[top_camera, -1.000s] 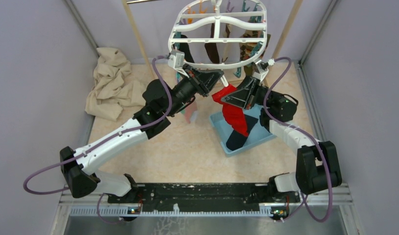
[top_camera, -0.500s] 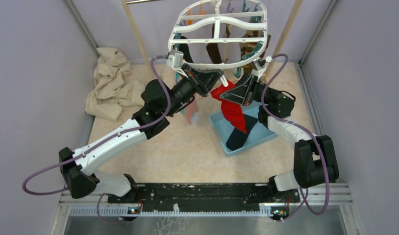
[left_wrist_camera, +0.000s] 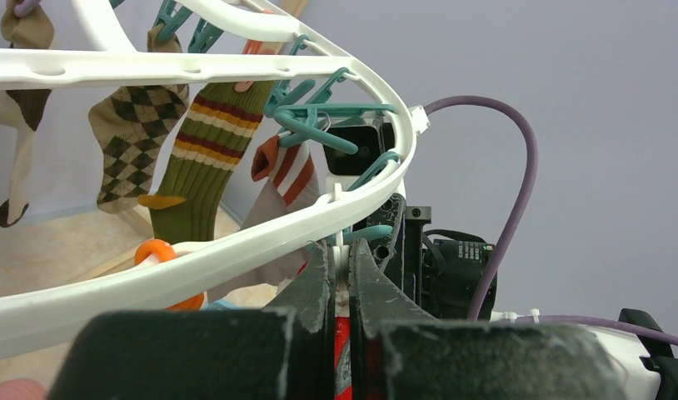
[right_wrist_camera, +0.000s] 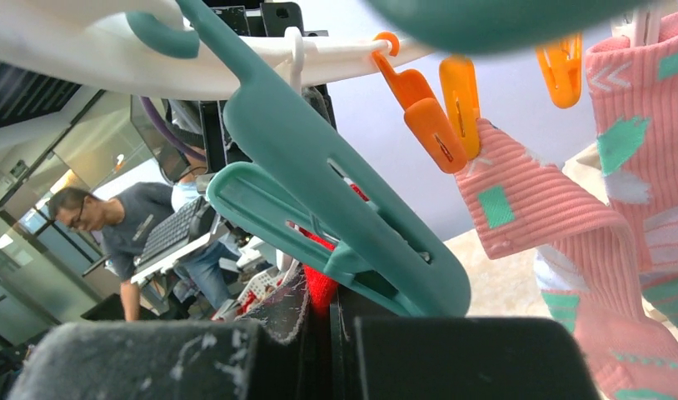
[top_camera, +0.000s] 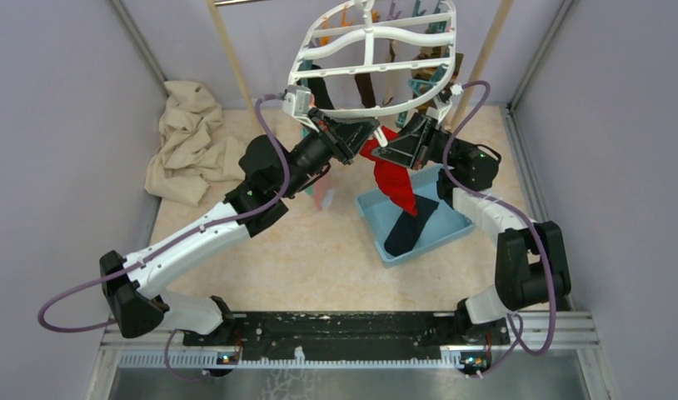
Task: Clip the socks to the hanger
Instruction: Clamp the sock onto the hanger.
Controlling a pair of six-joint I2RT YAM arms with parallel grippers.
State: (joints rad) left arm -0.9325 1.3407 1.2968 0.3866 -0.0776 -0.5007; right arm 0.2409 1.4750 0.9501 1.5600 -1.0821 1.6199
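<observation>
Gripping the red sock (top_camera: 394, 179) by its upper end in the right hand (top_camera: 384, 150), which is shut on the fabric and raised to just beneath the near rim of the white peg hanger (top_camera: 367, 50), at 12 o'clock on the desk (top_camera: 277, 250). Trailing the sock's lower end down toward the light blue tray (top_camera: 452, 225), at about 3 o'clock of centre. Not yet picked up: the navy sock (top_camera: 405, 229), lying in that tray.

Meeting the right hand from 9 o'clock with the left hand (top_camera: 371, 129), closed tight at the same stretch of rim, tips against a white peg (right_wrist_camera: 352, 217). Cannot tell whether squeezing the peg's tails or merely touching them. Through the right wrist camera, red fabric just below a teal peg, not clearly inside its mouth. On other pegs: an argyle sock (left_wrist_camera: 132, 125) and a pink-teal sock (right_wrist_camera: 552, 217).

Probably midway through feeding another sock into a peg. Risks from here:
- Pushing up on a free-hanging, already tilted frame and swinging the peg away from the fabric.
- Letting go before the peg bites, and so dropping the sock.
- Knocking the two hands together, working so close.
</observation>
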